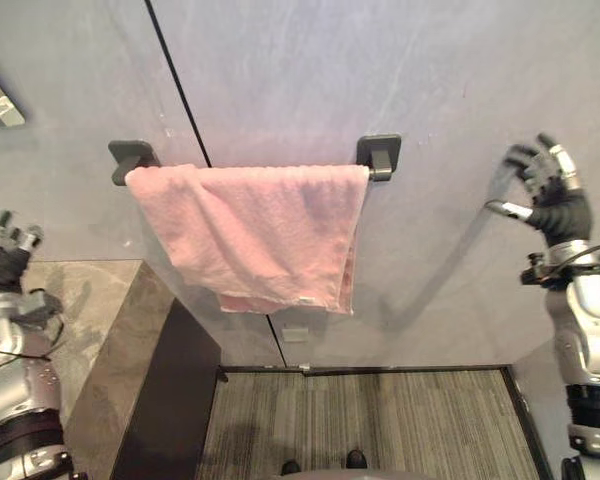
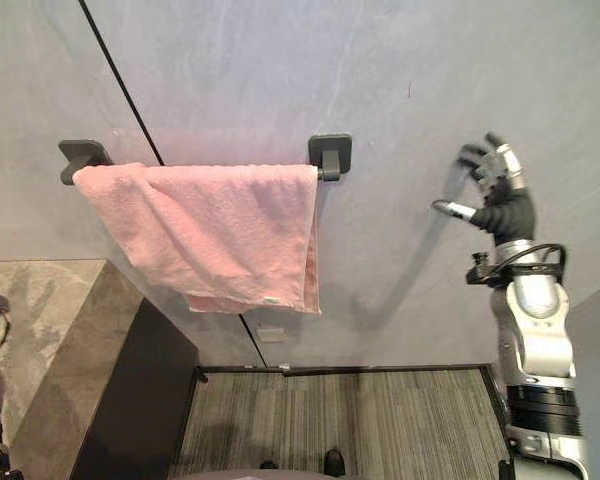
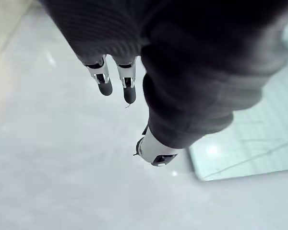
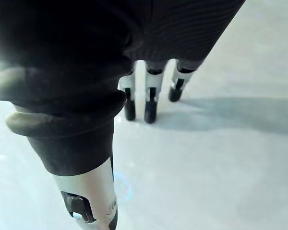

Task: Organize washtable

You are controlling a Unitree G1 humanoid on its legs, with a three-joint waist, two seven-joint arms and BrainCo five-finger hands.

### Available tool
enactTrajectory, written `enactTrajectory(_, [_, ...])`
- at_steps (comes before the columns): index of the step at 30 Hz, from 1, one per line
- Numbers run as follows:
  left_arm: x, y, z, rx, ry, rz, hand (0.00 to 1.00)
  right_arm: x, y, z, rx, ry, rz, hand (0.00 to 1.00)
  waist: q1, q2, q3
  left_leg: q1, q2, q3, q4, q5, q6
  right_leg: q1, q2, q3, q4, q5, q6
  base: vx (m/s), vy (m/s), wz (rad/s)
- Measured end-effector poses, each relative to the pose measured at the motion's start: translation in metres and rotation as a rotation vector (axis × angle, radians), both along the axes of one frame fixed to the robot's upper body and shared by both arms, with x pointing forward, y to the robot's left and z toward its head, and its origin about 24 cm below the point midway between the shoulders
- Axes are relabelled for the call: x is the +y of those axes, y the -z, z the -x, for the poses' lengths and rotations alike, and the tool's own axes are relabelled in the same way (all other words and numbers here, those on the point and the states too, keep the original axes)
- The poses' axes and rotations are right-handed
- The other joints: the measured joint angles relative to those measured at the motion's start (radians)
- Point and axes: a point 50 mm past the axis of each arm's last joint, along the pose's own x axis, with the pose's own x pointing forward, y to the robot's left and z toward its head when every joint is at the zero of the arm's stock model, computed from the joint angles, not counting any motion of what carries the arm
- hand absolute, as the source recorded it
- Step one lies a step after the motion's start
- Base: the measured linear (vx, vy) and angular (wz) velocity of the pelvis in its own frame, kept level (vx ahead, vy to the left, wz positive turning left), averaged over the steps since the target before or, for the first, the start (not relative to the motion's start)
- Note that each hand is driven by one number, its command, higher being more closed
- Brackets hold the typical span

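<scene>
Grey wall [image 1: 430, 70] fills most of my head views, with striped carpet floor [image 1: 380, 420] below it. A stone washtable counter [image 1: 90, 300] sits at lower left. The pink towel [image 1: 260, 235] is draped over the dark towel bar [image 1: 380, 155] on the wall. It hangs crooked: the left edge runs diagonally and the bottom hem is uneven, with a second layer showing below.

My right hand [image 1: 545, 185] is raised near the wall, well to the right of the towel. Its fingers are loosely spread, thumb apart, and it holds nothing. My left hand [image 1: 2, 250] is low at the left edge over the counter, also with relaxed straight fingers and empty.

My read is that the step in hand is the towel, in the approach phase, with no contact yet. Next I'd bring the right hand left to the towel's right edge, pinch the cloth, and even out the hang. The risk is dragging it off the bar.
</scene>
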Motion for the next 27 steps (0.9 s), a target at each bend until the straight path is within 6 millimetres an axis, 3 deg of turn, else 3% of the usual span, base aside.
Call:
enactTrajectory(3, [-0.005,-0.015,0.004,-0.066,-0.005,-0.053,0.00,-0.001,-0.017,0.009,-0.108,0.027,-0.004,0.00,0.000,0.008,-0.021,0.015,-0.007,-0.001,-0.020,0.006,-0.001,0.007,-0.006,-0.002,0.000,-0.012,0.011,-0.03,0.038,0.03])
enactTrajectory(6, [-0.025,-0.030,-0.001,-0.124,0.075,-0.119,0.00,0.013,-0.024,0.011,-0.164,-0.065,-0.034,0.00,0.001,0.010,-0.023,0.018,-0.012,-0.002,-0.026,0.005,-0.003,0.011,-0.012,-0.006,0.000,-0.013,0.013,-0.05,0.045,0.04])
enactTrajectory(10, [-0.084,-0.037,-0.021,-0.137,0.386,-0.213,0.00,0.060,-0.022,0.006,-0.153,-0.343,-0.016,0.00,0.002,0.009,-0.025,0.018,-0.017,-0.005,-0.027,0.010,0.003,0.012,-0.018,-0.009,0.000,-0.012,0.014,-0.02,0.025,0.02])
enactTrajectory(11, [-0.108,-0.034,-0.027,-0.132,0.522,-0.224,0.00,0.082,-0.018,0.003,-0.129,-0.457,0.005,0.00,0.002,0.009,-0.025,0.018,-0.018,-0.006,-0.027,0.010,0.004,0.013,-0.019,-0.010,0.000,-0.013,0.015,0.00,0.000,0.00])
enactTrajectory(14, [-0.149,-0.021,-0.033,-0.096,0.771,-0.212,0.00,0.121,-0.008,-0.001,-0.065,-0.655,0.041,0.00,0.002,0.009,-0.025,0.022,-0.019,-0.009,-0.027,0.012,0.006,0.018,-0.020,-0.012,0.001,-0.012,0.014,0.00,0.000,0.00])
enactTrajectory(18, [-0.170,-0.004,-0.031,-0.034,0.924,-0.155,0.00,0.153,0.002,0.000,-0.001,-0.837,0.079,0.00,0.003,0.009,-0.025,0.033,-0.019,-0.016,-0.027,0.012,0.007,0.033,-0.020,-0.022,0.001,-0.015,0.016,0.02,0.008,0.07])
enactTrajectory(23, [-0.180,0.012,-0.027,0.059,1.015,-0.135,0.00,0.173,0.011,0.002,0.063,-0.948,0.105,0.00,0.009,0.009,-0.025,0.033,-0.021,-0.024,-0.028,0.012,0.007,0.036,-0.023,-0.031,0.001,-0.018,0.016,-0.01,0.003,0.07])
enactTrajectory(27, [-0.199,0.032,-0.024,0.145,1.116,-0.095,0.00,0.190,0.020,0.003,0.114,-1.025,0.124,0.00,0.013,0.005,-0.023,0.030,-0.023,-0.025,-0.028,0.012,0.007,0.027,-0.025,-0.032,0.015,-0.030,0.026,-0.03,0.009,0.01])
